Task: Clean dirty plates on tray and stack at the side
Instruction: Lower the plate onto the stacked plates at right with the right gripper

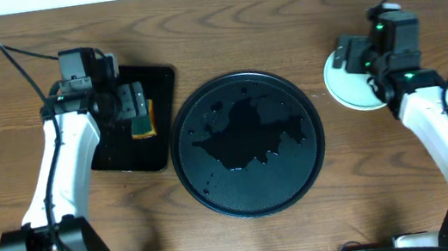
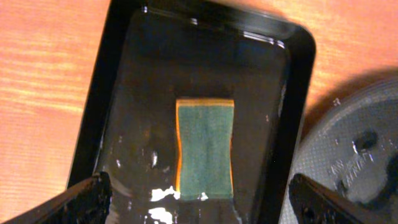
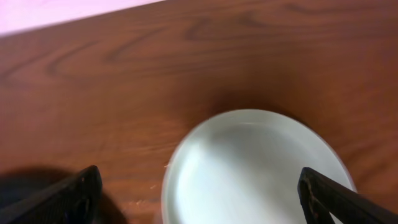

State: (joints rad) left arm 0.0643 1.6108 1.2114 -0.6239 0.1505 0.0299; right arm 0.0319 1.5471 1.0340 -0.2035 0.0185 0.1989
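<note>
The pale plate (image 1: pixel 351 90) lies flat on the bare wood-grain tabletop (image 1: pixel 280 23), directly under the right gripper (image 1: pixel 356 58) and well off to the side of the round black tray (image 1: pixel 255 198). In the right wrist view the plate (image 3: pixel 255 171) fills the space below and between the two dark fingers (image 3: pixel 65 198), which stand spread far apart with nothing pinched and neither tip touching the rim. Whether more plates sit beneath this one cannot be told. The right arm reaches forward from the near table edge, its white forearm angled inward and its wrist tipped down over the plate.

The round tray sits in the middle of the table between the two arms. It carries only glossy wet patches across its floor.

On the far side of it, the left arm stretches forward in much the same bent pose, with the left gripper (image 1: pixel 130 103) pointing down at a tilt. Its fingers (image 2: pixel 74 200) are also splayed wide and hold nothing. Below them, centred in the gap, a green-topped sponge (image 2: pixel 205 146) with an orange edge lies flat in a wet rectangular black tray (image 2: pixel 93 112). That tray's corner sits just beside the round tray's rim (image 2: pixel 323 143).
</note>
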